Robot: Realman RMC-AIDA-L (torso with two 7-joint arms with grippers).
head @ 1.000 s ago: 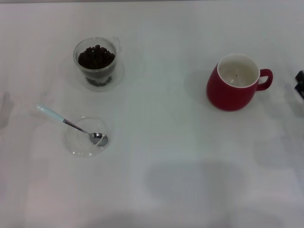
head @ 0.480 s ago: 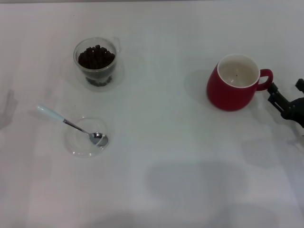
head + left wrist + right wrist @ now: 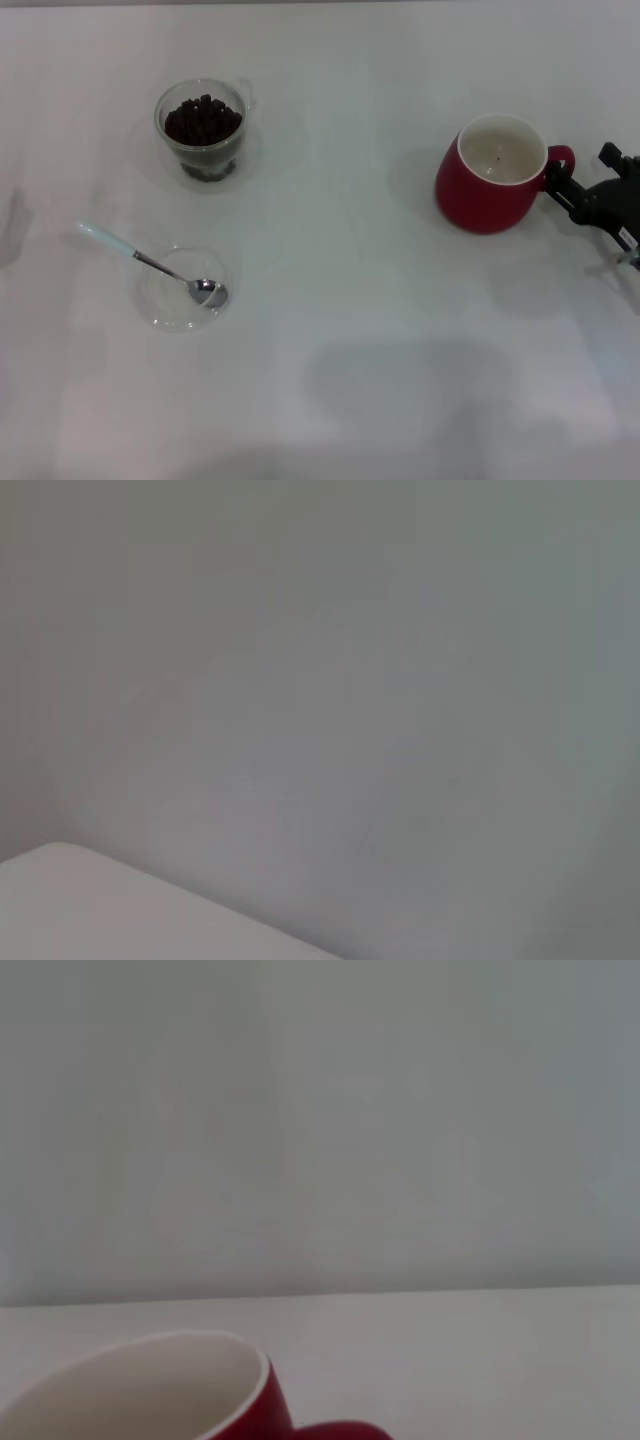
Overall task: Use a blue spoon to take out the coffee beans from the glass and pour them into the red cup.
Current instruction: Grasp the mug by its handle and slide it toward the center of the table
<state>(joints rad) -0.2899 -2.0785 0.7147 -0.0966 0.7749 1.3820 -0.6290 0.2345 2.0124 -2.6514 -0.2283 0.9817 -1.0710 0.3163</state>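
Nearest the robot on its left, the blue spoon (image 3: 150, 262) lies with its metal bowl in a shallow clear dish (image 3: 182, 289) and its pale handle angled out over the rim onto the white table (image 3: 340, 340). Farther back on the right, the red cup (image 3: 493, 173) stands upright, white inside, its loop handle turned toward the right gripper (image 3: 583, 190), whose dark fingers stand spread at either side of that handle, one tip touching or nearly touching it. The right wrist view shows the cup's rim (image 3: 150, 1385), part of its red side and the top of its handle. Farthest on the left, the glass (image 3: 203, 130) holds heaped coffee beans (image 3: 203, 119). The left gripper is not visible.
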